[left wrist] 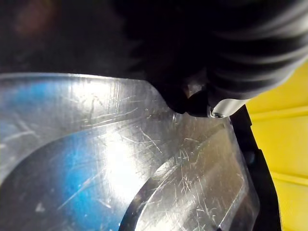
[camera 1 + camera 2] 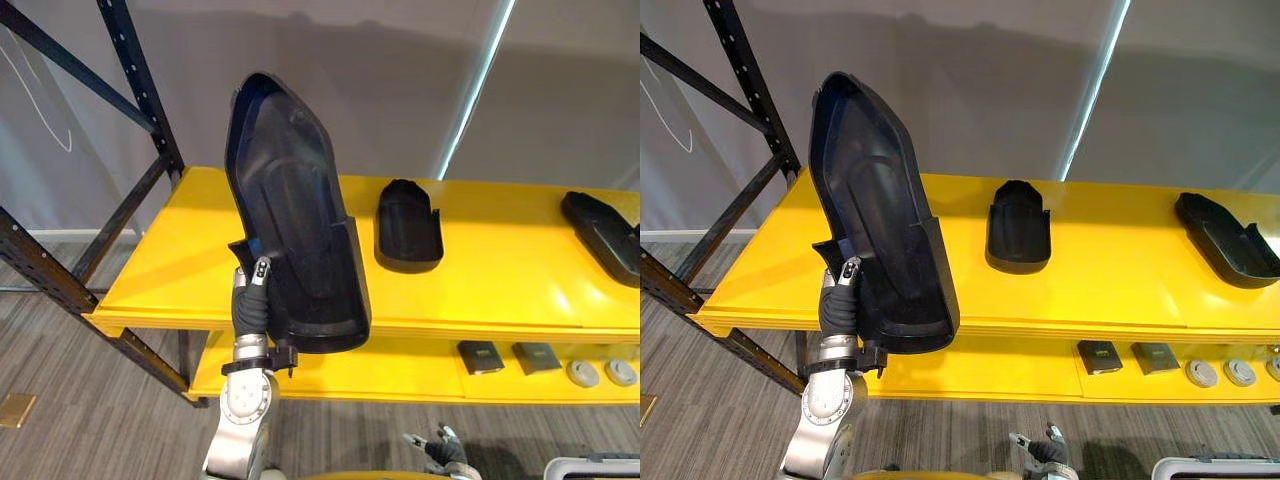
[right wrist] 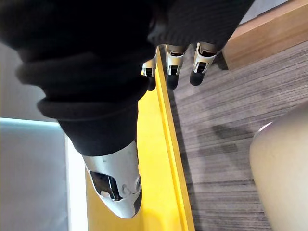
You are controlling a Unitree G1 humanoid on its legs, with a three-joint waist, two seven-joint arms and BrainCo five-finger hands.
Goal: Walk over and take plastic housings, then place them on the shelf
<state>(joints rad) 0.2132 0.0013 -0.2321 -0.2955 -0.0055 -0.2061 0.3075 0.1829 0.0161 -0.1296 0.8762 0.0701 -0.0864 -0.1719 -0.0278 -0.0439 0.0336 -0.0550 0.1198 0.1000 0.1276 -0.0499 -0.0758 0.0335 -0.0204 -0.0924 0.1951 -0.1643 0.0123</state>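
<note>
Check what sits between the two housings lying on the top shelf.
Nothing: in both eye views the yellow shelf is bare between the middle housing and the right housing.

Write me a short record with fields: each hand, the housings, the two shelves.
Left hand: grips the large housing, upright in front of the shelves
Right hand: low, fingers relaxed, holding nothing
Top shelf: two smaller housings lying apart, the middle housing and the right housing
Lower shelf: two dark blocks, grey discs beside them

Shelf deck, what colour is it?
The shelf deck is bright yellow; left eye view shows it best.
</note>
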